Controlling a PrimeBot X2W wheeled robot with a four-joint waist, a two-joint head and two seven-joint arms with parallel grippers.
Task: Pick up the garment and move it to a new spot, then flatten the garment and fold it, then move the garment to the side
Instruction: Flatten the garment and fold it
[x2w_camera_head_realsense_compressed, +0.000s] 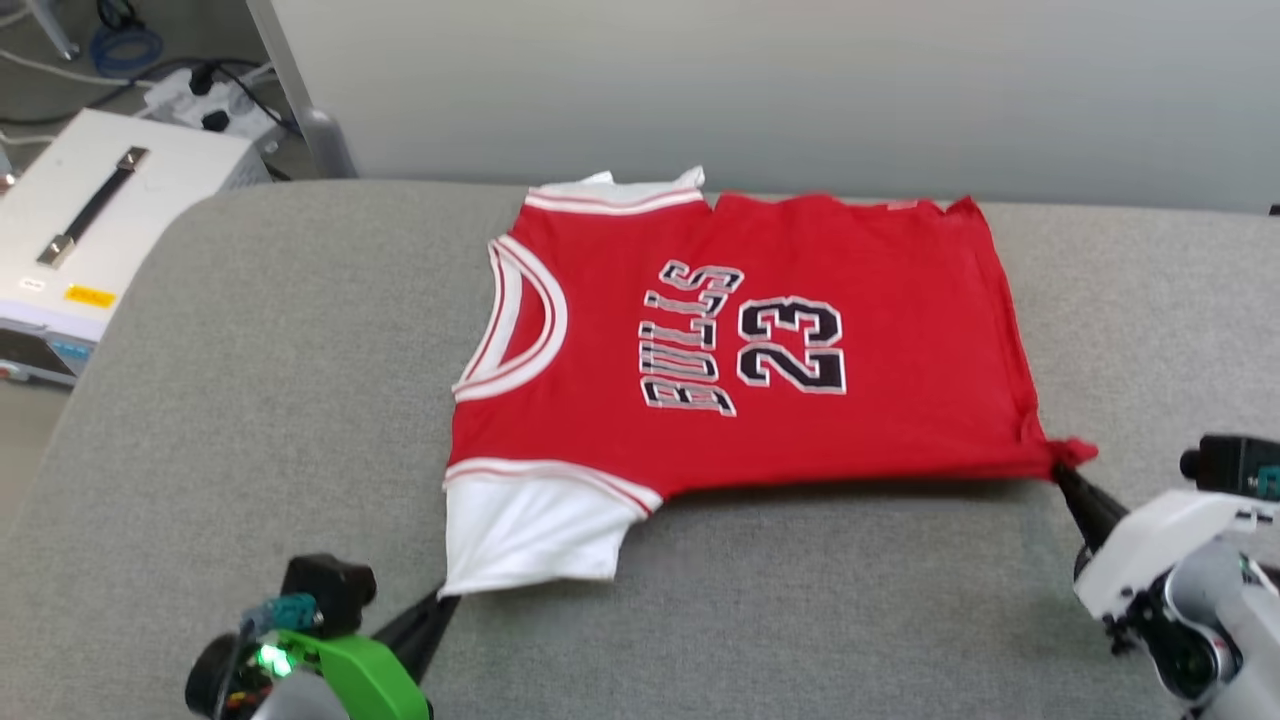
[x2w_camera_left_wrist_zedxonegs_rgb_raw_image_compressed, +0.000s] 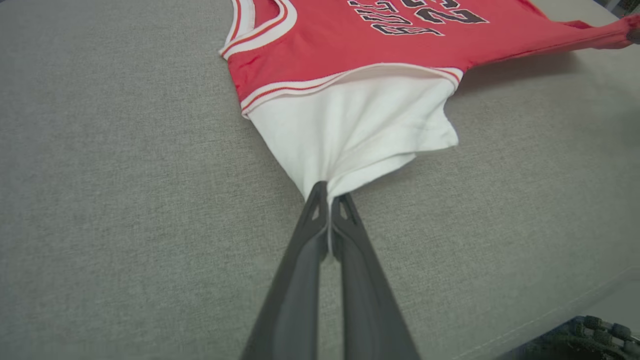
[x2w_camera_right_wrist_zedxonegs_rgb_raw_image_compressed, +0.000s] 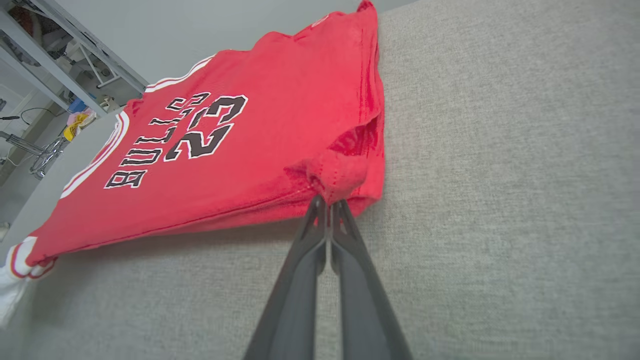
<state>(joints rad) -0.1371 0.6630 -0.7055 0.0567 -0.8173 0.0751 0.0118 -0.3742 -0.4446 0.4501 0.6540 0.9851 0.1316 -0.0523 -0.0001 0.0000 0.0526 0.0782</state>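
The garment (x2w_camera_head_realsense_compressed: 800, 300) is a red jersey with white sleeves and a black 23, spread front-up across the grey cushioned surface (x2w_camera_head_realsense_compressed: 250, 400), neck to the left. My left gripper (x2w_camera_head_realsense_compressed: 447, 598) is shut on the corner of the near white sleeve (x2w_camera_left_wrist_zedxonegs_rgb_raw_image_compressed: 350, 130); the left wrist view shows the cloth pinched at my left gripper (x2w_camera_left_wrist_zedxonegs_rgb_raw_image_compressed: 327, 192). My right gripper (x2w_camera_head_realsense_compressed: 1062, 472) is shut on the near hem corner (x2w_camera_right_wrist_zedxonegs_rgb_raw_image_compressed: 340, 175), bunched at my right gripper (x2w_camera_right_wrist_zedxonegs_rgb_raw_image_compressed: 327, 202) in its wrist view. The near edge between the two grips hangs slightly lifted, with a shadow under it.
A white box with a black handle (x2w_camera_head_realsense_compressed: 90, 220) and cables stand on the floor beyond the surface's left edge. A pale wall (x2w_camera_head_realsense_compressed: 800, 80) runs behind. Bare grey surface (x2w_camera_head_realsense_compressed: 800, 620) lies in front of the garment, and a metal rack (x2w_camera_right_wrist_zedxonegs_rgb_raw_image_compressed: 60, 65) stands far off.
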